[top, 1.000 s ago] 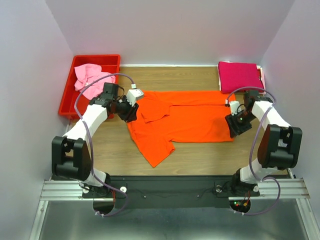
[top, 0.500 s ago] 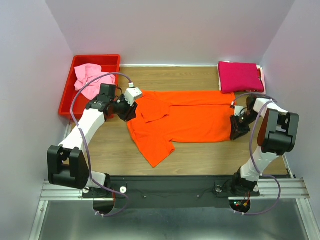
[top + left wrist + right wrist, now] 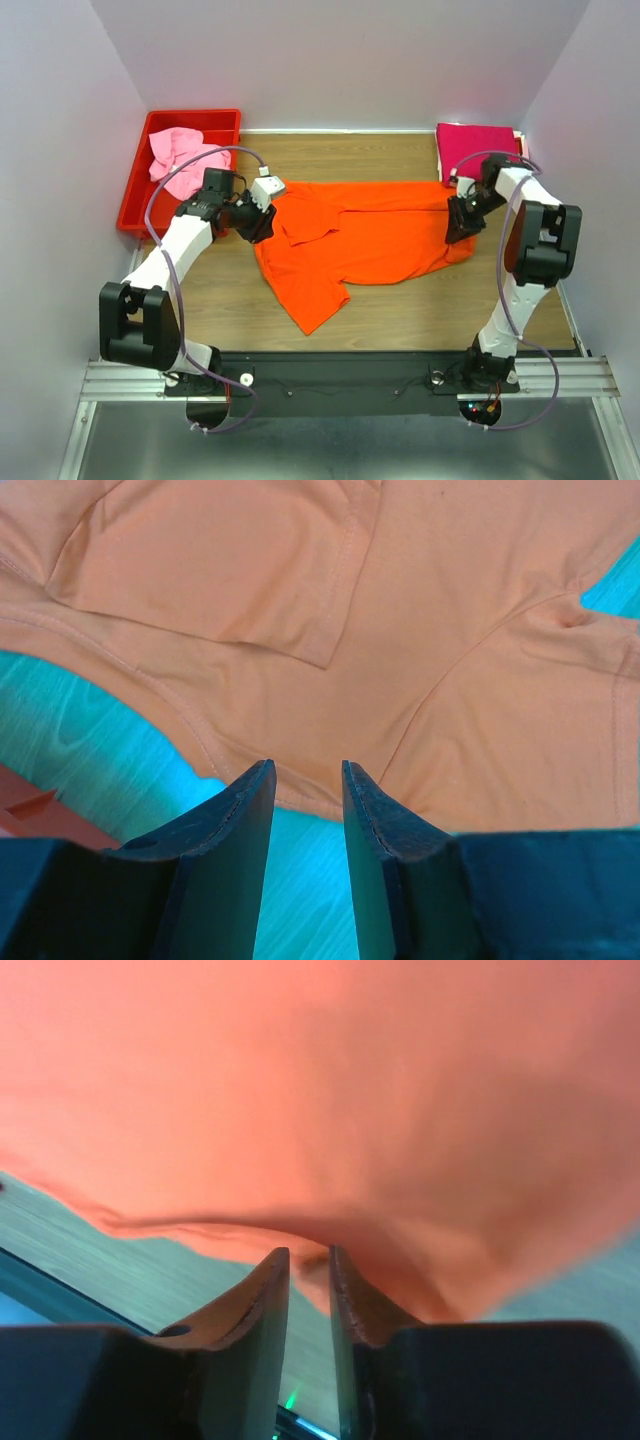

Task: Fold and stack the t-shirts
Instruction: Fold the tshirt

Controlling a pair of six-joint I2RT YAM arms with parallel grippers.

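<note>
The orange t-shirt (image 3: 370,235) lies spread across the middle of the table, with one sleeve folded onto its chest. My left gripper (image 3: 260,226) sits at the shirt's left edge. In the left wrist view it (image 3: 307,780) stands open over bare table, with the orange hem (image 3: 300,798) just past its tips. My right gripper (image 3: 459,224) is at the shirt's right end. In the right wrist view it (image 3: 309,1260) is slightly open, letting go of a pinch of orange cloth (image 3: 350,1090), which is raised off the wood. The magenta t-shirt (image 3: 478,150) lies folded at the back right. The pink t-shirt (image 3: 180,162) is crumpled in the bin.
A red plastic bin (image 3: 134,205) stands at the back left, close behind my left arm. Bare wood (image 3: 400,310) shows in front of the orange shirt. White walls close in the back and both sides.
My right gripper has closed on the orange shirt's right hem and moved back and inward, dragging that end with it, and is now opening. The left gripper has barely shifted and stays open.
</note>
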